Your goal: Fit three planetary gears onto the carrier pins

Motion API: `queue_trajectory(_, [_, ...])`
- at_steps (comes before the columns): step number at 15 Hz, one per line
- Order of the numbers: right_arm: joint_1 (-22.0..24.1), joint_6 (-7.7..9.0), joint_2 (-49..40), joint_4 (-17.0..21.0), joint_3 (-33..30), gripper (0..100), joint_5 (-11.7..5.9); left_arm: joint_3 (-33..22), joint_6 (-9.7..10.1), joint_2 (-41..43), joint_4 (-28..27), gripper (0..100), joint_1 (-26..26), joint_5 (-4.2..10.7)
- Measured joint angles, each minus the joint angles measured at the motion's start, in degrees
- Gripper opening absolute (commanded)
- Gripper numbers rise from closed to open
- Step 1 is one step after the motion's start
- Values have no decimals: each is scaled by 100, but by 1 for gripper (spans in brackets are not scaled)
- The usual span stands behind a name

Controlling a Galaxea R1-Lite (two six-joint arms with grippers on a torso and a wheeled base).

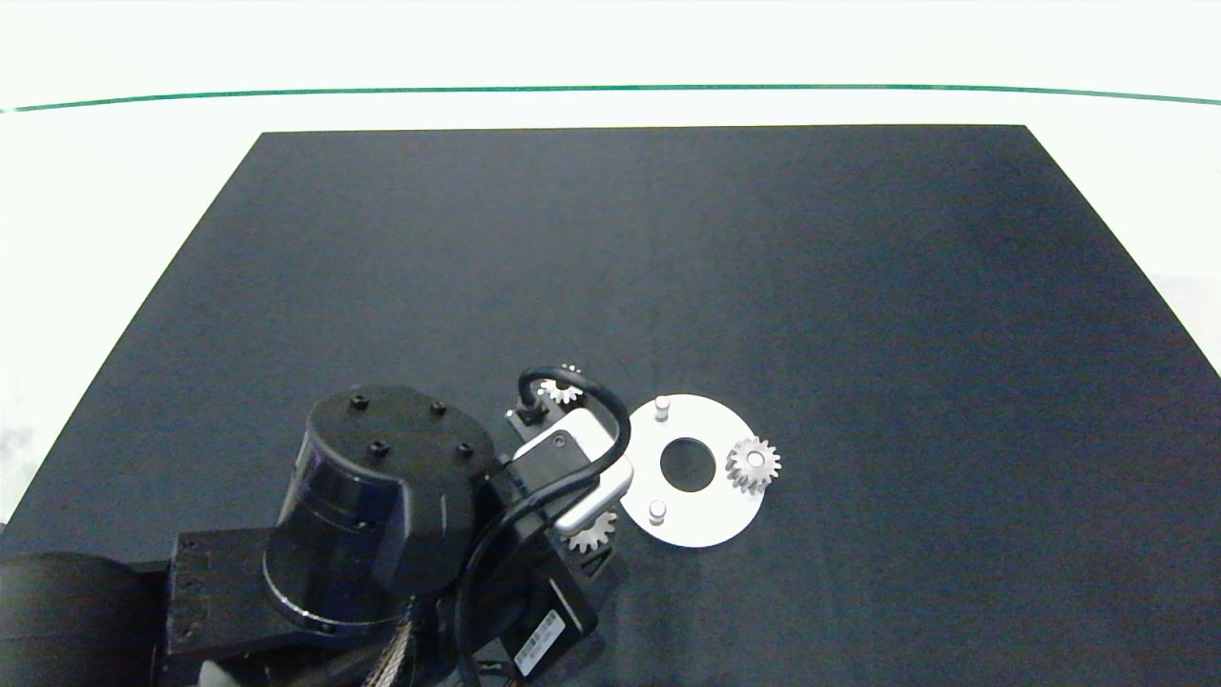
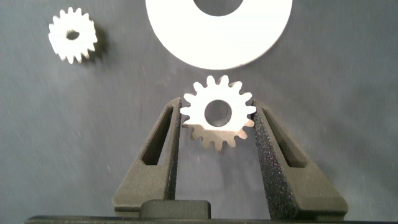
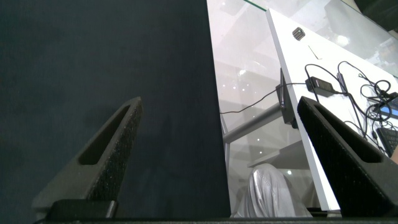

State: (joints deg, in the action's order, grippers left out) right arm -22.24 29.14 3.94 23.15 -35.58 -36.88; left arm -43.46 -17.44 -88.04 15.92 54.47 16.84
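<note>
Left wrist view: my left gripper (image 2: 217,121) grasps one gear (image 2: 218,116) beside the disc (image 2: 261,46) edge. Three gears, three pins (image 1: 662,407); one gear (image 1: 753,464) is mounted. My right gripper (image 3: 224,155) hangs released past the mat (image 1: 858,286) edge.

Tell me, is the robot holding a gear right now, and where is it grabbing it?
Yes. The left gripper holds one planetary gear by its toothed rim, a finger pressing on each side. The right gripper is open and holds nothing.
</note>
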Motion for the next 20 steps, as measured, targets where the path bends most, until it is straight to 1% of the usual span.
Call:
queue_trajectory(2, [0,0,0,0,0,100,0,-378,-52,-219,-83,7,49,77])
queue_trajectory(4, [-6,2,2,0,0,100,0,-529,-157,-432,-96,7,71,141])
queue_trajectory(6, [-11,2,2,2,6,100,0,-588,-182,-595,-96,7,112,190])
queue_trajectory(10, [-30,2,2,0,9,100,0,-653,-250,-761,-101,7,190,215])
queue_trajectory(20, [-33,2,0,0,15,100,-2,-940,-247,-1102,-83,7,380,221])
